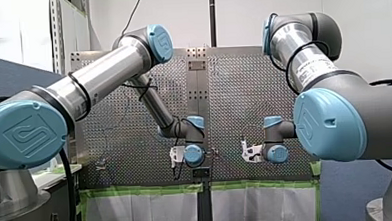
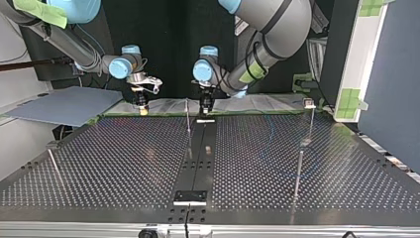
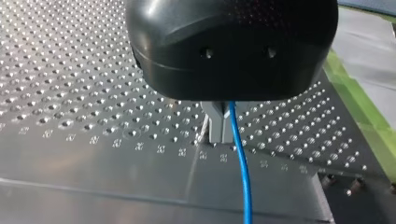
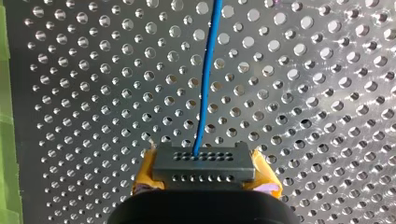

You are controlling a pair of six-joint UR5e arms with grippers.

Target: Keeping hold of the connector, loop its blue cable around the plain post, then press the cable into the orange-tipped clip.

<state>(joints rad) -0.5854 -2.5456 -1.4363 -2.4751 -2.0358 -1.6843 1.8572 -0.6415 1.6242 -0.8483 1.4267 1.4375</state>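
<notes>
Right pincer (image 4: 205, 179): clamped on dark rectangular connector (image 4: 204, 163). Left pincer (image 3: 219, 129): state cannot be told. Risk: thin blue cable (image 4: 205, 84), overtensioned, pulls connector loose.

Both arms: silver tubes, light-blue joint caps w/ embossed logo, dark grey housings. Robot's left arm (image 1: 107, 69) has thin black cable strapped on w/ black bands; right arm (image 1: 306, 50) carries a white label. The left claw (image 3: 219, 128) has black shell, 2 small holes; right claw (image 4: 205, 172) has yellow pads (image 4: 145, 173).
</notes>
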